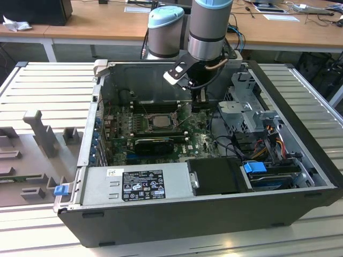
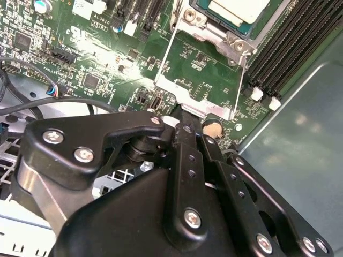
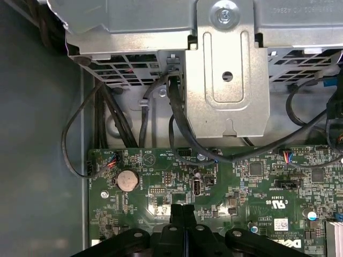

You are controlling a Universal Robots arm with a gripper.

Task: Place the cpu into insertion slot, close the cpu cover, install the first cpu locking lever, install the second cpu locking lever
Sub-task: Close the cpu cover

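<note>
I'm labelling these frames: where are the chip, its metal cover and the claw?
chip (image 2: 238,9), second wrist view, on its pale face.
cover (image 2: 193,100), second wrist view, on its silvery frame bar.
claw (image 3: 183,211), first wrist view, between its fingertips.

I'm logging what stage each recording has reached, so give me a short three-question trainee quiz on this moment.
1. True or false: the cpu already lies in the insertion slot.
2. In the first wrist view, the gripper has its fingers: A) spread wide, B) pressed together, C) clamped on a cable.
3. Fill in: in the second wrist view, the cpu cover is swung ____, off the insertion slot, with the gripper's tip at its free edge.
Key: 1 true; 2 B; 3 open.
</note>
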